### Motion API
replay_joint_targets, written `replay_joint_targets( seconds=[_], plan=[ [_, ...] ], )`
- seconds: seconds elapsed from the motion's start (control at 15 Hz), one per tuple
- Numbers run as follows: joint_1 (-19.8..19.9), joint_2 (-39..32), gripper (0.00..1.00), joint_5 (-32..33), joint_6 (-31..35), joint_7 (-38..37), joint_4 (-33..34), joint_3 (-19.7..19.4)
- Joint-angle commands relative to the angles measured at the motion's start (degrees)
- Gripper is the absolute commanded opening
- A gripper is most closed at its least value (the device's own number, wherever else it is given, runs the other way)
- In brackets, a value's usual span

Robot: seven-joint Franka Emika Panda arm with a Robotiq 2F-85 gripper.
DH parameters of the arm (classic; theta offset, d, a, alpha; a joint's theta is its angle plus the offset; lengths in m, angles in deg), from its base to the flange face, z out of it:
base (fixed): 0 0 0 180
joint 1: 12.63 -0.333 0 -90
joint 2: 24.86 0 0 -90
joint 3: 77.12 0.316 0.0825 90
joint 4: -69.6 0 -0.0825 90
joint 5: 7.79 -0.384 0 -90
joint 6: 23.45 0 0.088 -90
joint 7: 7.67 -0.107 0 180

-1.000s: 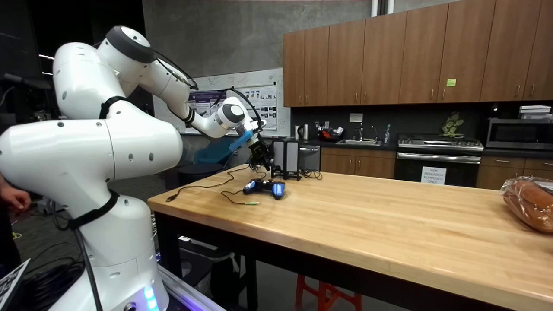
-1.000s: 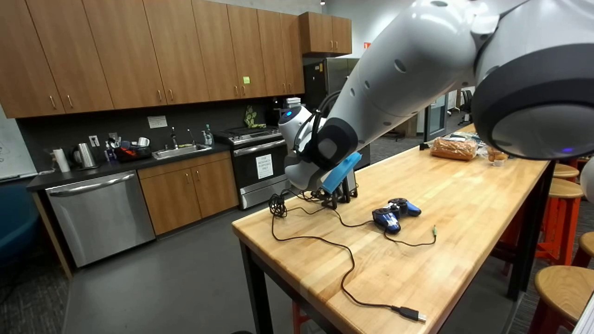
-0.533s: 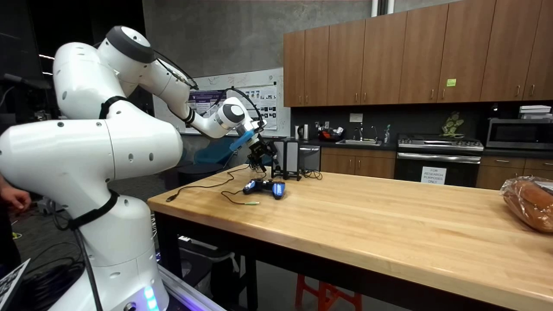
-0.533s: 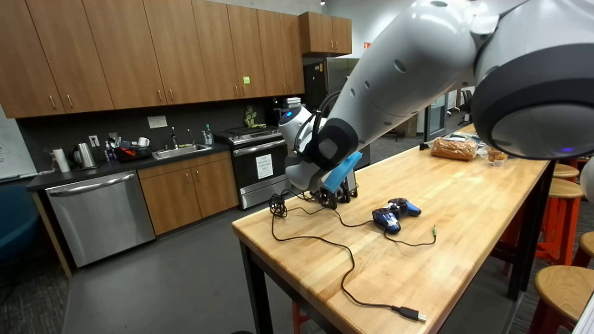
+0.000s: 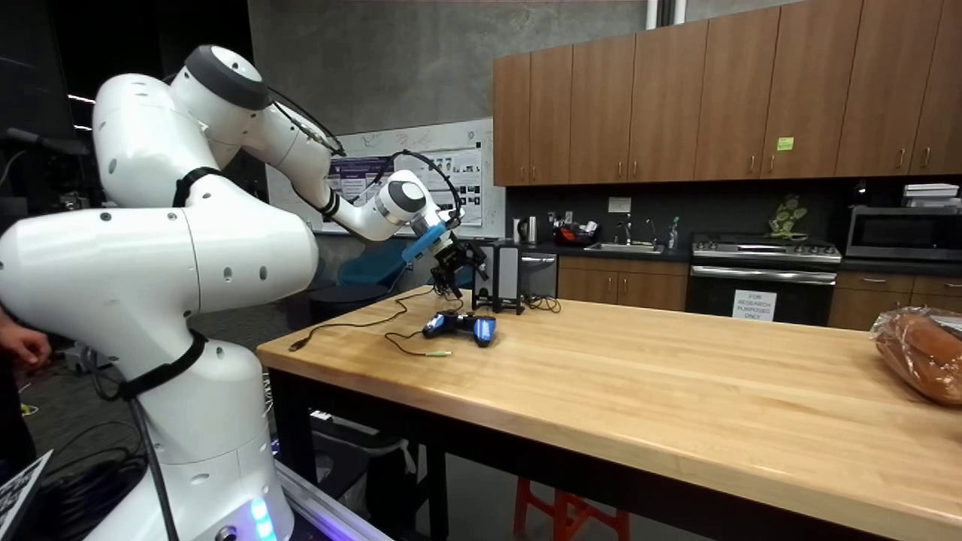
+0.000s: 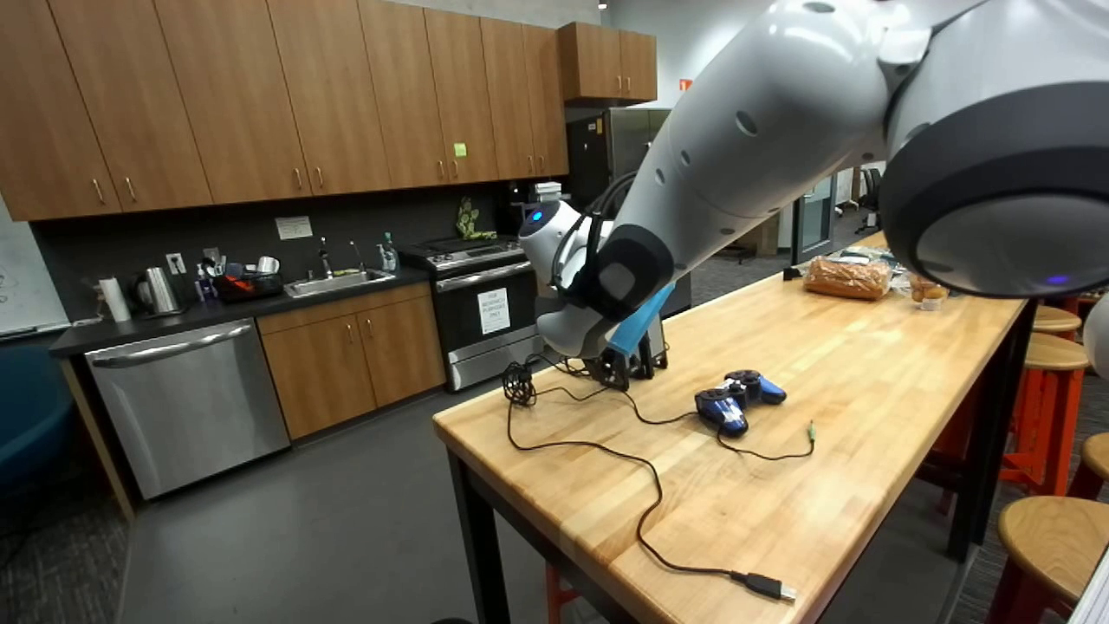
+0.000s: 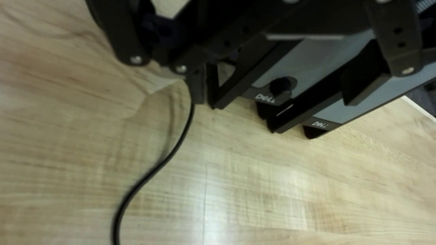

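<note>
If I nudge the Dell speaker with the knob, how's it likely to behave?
The Dell speaker stands tall and narrow, so a push near its top may well tip it rather than slide it. Its flat-sided, boxy body looks rigid, so I'd expect little give. The knob sticks out low on its face and could catch whatever brushes past.

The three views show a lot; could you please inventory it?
table: 1, light wood, foreground
speakers: 2, black and grey, on table
game controller: 1, blue and black, on table
cables: several, black, on table
wrapped packs: several, brownish, on table
stools: several, wood and red, beside table
wall cabinets: several, brown, above counter
stove: 1, black, between counters
person's hand: 1, skin-coloured, an exterior view's left edge
robot arm: 1, white, over table
gripper: 1, black, open, beside speakers
</note>
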Motion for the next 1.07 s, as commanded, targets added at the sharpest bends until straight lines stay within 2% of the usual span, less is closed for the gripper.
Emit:
replay_joint_targets(
  seconds=[0.0,0.27,0.4,0.6,1.0],
  plan=[
    [6.6,-0.8,1.00,3.0,-1.8,6.0,4.6,-2.0],
    [15.6,-0.6,1.00,4.7,-3.1,11.4,11.8,-2.1],
    [18.1,-1.5,1.00,5.0,-3.5,15.1,13.1,-1.3],
    [16.1,-6.2,1.00,5.3,-1.2,23.1,5.8,-0.4],
    [9.6,-12.4,1.00,6.2,-0.1,25.0,-6.3,-2.0]
  ],
)
